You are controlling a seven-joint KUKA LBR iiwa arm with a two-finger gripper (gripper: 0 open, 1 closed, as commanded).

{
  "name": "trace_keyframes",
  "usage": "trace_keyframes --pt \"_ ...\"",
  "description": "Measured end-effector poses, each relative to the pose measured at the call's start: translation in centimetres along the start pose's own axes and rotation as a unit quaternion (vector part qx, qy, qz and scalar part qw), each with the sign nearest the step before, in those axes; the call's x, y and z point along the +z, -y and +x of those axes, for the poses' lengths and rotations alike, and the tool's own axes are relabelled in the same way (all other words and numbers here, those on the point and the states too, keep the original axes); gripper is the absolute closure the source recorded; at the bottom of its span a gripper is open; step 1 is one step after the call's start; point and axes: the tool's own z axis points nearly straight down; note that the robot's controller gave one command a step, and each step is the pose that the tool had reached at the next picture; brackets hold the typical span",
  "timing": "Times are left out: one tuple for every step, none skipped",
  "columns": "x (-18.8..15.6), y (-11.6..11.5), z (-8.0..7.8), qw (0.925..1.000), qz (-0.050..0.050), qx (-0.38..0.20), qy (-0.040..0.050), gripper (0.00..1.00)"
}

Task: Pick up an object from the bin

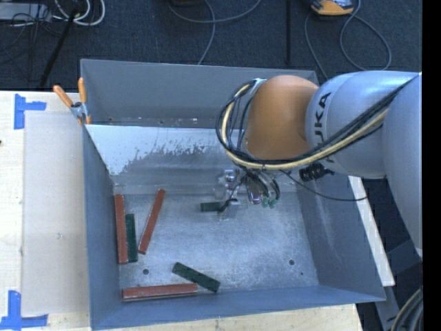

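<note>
The gripper (228, 200) hangs low over the middle of the bin (331, 254), under the orange wrist cover (275, 119). Whether it is apart or together cannot be told.

A small dark block (209, 207) lies just beside the gripper tip, on its view-left side. Whether it is touched or gripped cannot be told.

Well off to the gripper's view-left lie two reddish-brown sticks (121, 227) (151, 221) with a dark green stick (130, 237) between them. Below the gripper, toward the near wall, lie a dark green bar (196, 277) and a third reddish-brown stick (160, 292).

Judgement: the approach appears complete, while a confirmed grasp and the lift are outstanding.

Writing: the letters "UKA" can be read on the arm casing (322, 119).
</note>
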Motion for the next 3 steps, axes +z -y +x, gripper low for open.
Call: trace_keyframes --pt "-0.2 0.0 0.0 1.0 0.0 -0.001 -0.0014 1.0" --pt "-3.6 -0.1 -0.2 1.0 0.0 -0.001 0.0 1.0" --pt "-3.8 -0.1 -0.2 1.0 0.0 -0.002 -0.0015 1.0"
